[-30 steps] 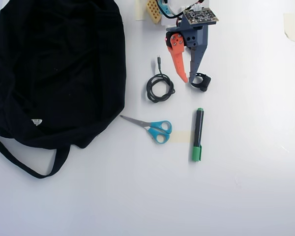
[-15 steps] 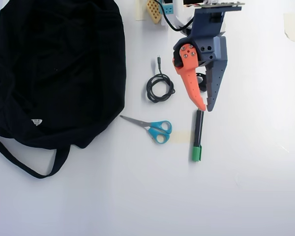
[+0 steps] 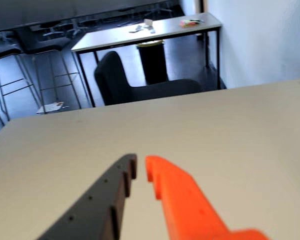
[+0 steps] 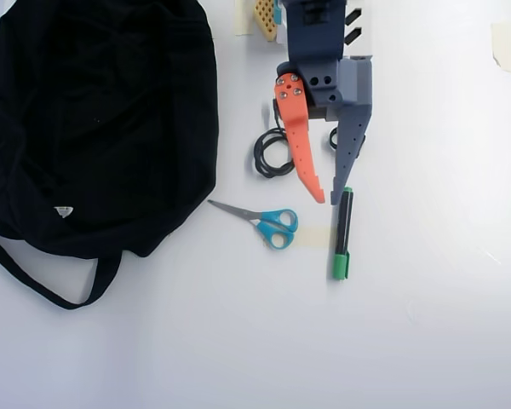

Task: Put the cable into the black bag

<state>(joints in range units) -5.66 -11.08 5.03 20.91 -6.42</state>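
in the overhead view the gripper (image 4: 327, 201), with one orange finger (image 4: 300, 145) and one grey-blue finger (image 4: 351, 141), reaches down the picture from the top edge, its tips just above the black end of the green-capped marker pen (image 4: 342, 234). the jaws stand slightly apart with nothing between them – the wrist view shows the same narrow gap at the gripper (image 3: 140, 169), over bare pale tabletop (image 3: 240, 130). the thin black cable wound in a small coil (image 4: 271, 153) lies on the white table (image 4: 426, 324) beside the orange finger, which covers the coil's right part (whether they touch cannot be told). the large soft black fabric bag (image 4: 94, 119) fills the upper left, well apart from the cable, its thin strap (image 4: 34, 285) looping below and a small white tag (image 4: 63, 210) near its lower edge. blue-handled scissors (image 4: 268, 223) lie between bag and pen – below the cable.
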